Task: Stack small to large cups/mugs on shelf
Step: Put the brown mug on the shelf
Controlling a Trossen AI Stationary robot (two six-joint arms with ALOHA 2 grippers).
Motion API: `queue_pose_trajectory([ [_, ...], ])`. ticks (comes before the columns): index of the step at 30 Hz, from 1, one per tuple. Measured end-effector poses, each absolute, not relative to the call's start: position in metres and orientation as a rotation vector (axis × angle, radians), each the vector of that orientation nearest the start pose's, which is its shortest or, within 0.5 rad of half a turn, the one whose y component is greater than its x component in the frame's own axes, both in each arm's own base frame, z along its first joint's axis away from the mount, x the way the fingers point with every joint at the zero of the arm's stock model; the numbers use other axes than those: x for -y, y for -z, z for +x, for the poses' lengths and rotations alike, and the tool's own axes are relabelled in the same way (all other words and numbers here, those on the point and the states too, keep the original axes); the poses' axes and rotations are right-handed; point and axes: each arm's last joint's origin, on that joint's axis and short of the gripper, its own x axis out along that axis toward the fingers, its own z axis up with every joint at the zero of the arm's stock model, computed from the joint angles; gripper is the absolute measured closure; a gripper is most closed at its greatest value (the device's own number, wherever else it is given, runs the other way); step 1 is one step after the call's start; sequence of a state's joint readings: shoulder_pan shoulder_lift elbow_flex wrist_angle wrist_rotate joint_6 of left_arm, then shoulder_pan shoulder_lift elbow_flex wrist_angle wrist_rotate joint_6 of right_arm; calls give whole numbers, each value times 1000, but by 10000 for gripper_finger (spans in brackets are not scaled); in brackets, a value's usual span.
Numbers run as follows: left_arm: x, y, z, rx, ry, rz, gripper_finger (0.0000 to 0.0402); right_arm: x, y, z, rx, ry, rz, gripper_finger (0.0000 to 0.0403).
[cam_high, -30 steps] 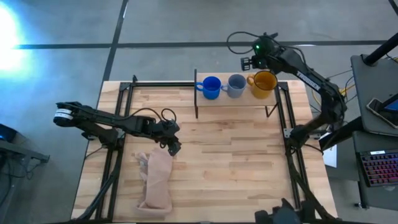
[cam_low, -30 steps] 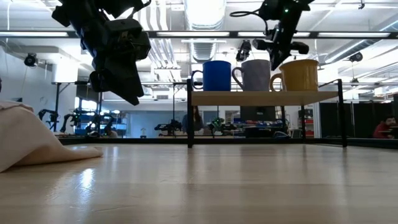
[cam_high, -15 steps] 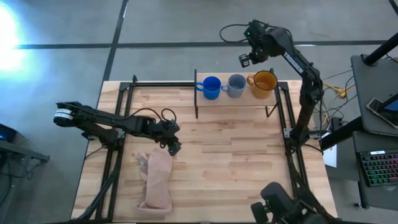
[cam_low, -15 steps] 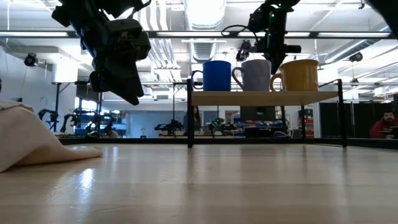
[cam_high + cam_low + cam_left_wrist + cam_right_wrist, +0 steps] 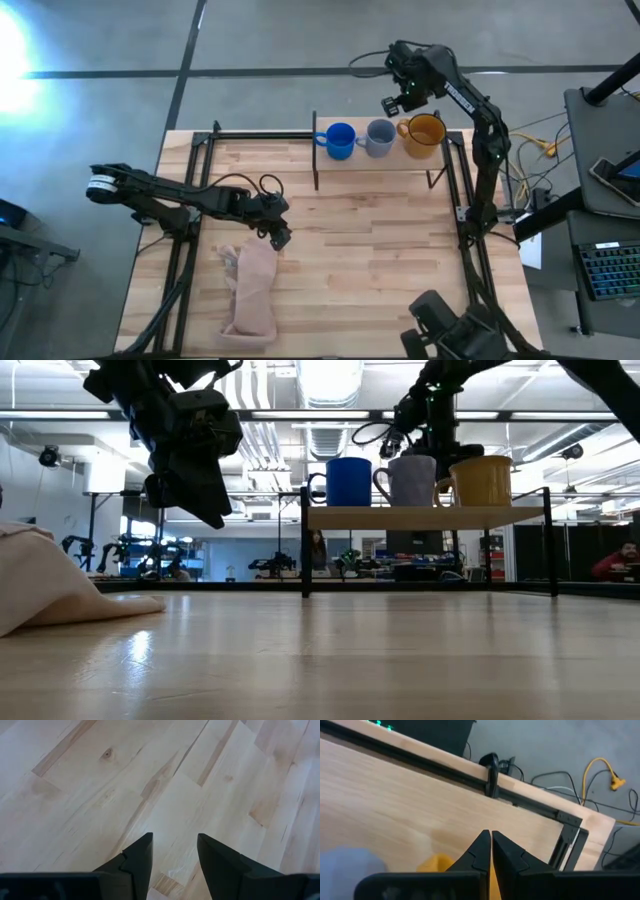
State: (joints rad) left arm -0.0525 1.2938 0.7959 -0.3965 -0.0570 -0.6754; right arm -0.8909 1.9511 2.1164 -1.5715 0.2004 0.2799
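Three mugs stand in a row on their bases on the shelf (image 5: 372,162) at the table's far edge: a bright blue one (image 5: 340,140), a grey-blue one (image 5: 379,137) and a larger yellow-orange one (image 5: 425,134). They also show in the low view: blue (image 5: 348,482), grey-blue (image 5: 412,480), yellow-orange (image 5: 485,480). My right gripper (image 5: 392,103) is shut and empty, high beyond the shelf's far side, near the grey-blue mug; its closed fingertips show in its wrist view (image 5: 491,840). My left gripper (image 5: 280,238) hangs open and empty over the table's left half (image 5: 174,840).
A pinkish-beige cloth (image 5: 252,290) lies crumpled on the table near the left gripper, toward the near edge; it also shows in the low view (image 5: 40,585). Black frame rails (image 5: 190,200) run along the table's sides. Bare wood lies between the shelf and the near edge.
My right gripper has turned almost in place, staying above and behind the row of mugs, as its arm has swung up. The mugs, the cloth and my left gripper have kept still.
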Motion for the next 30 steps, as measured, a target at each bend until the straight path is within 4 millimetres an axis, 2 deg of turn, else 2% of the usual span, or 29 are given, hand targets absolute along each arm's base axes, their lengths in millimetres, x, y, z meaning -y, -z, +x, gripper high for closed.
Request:
queue_pose_trajectory([
  [12, 11, -218, 252, -851, -312, -575, 262, 271, -358, 219, -1250, 1034, 755, 394],
  [30, 11, -217, 252, -851, -315, -574, 262, 258, -358, 234, -1262, 905, 738, 394],
])
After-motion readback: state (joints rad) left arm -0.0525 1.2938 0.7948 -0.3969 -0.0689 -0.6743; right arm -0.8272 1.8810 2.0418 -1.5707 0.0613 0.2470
